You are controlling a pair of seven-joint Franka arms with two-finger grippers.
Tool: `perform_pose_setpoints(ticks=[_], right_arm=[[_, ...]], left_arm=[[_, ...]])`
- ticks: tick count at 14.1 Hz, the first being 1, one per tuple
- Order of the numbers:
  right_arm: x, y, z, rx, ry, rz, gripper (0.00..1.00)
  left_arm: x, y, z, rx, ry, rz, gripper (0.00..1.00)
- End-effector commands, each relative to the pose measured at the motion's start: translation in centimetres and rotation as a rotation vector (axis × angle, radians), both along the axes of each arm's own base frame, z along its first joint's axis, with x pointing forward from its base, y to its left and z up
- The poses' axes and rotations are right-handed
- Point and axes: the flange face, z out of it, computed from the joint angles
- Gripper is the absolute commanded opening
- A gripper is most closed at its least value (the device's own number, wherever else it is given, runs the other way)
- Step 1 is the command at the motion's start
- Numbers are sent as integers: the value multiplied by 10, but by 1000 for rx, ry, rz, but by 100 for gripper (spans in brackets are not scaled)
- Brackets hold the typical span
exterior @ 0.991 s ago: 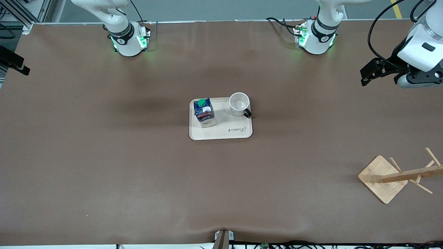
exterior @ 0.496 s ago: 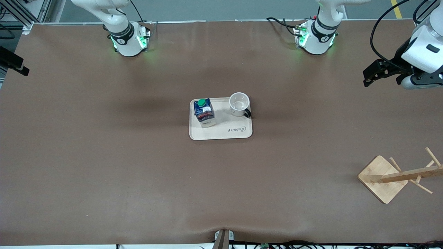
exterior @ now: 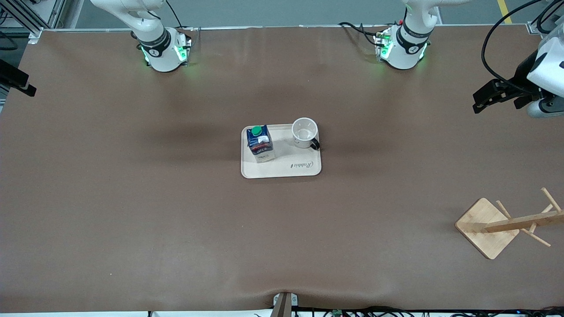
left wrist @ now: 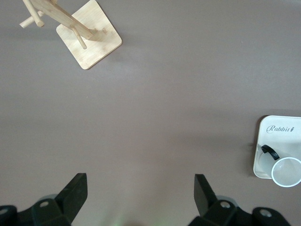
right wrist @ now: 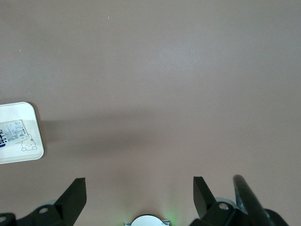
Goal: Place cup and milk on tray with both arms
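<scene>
The cream tray (exterior: 286, 169) lies at the table's middle. The milk (exterior: 260, 143) stands on it at the end toward the right arm. The cup (exterior: 305, 132) stands upright on the tray's corner toward the left arm's base, handle slanting toward the front camera and the table's left-arm end. My left gripper (exterior: 476, 102) is open and empty, up over the table's left-arm end. Its wrist view shows its open gripper (left wrist: 139, 184), the cup (left wrist: 286, 171) and the tray (left wrist: 278, 139). My right gripper (right wrist: 138, 186) is open and empty, high above bare table; the tray (right wrist: 23, 154) and milk (right wrist: 10, 132) show at that view's edge.
A wooden peg stand with a square base (exterior: 487, 227) stands near the front camera at the left arm's end, also in the left wrist view (left wrist: 89, 41). The right arm's base (right wrist: 148, 221) shows under its gripper. Brown tabletop surrounds the tray.
My left gripper has drawn farther away from the tray, toward the left arm's end of the table. The tray, milk and cup have not moved.
</scene>
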Motion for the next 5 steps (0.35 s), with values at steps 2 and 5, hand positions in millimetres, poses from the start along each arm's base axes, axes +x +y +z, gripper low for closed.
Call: perform_pose_setpoints(ticks=[2,5], right_arm=[[-1,-3,3,-13,-11,-8,100],[-1,-3,3,-10,-9,-7,100]], left_arm=[[1,1,5,-4,-9,-3,100],[1,0,12,-5,-25,-4,100]])
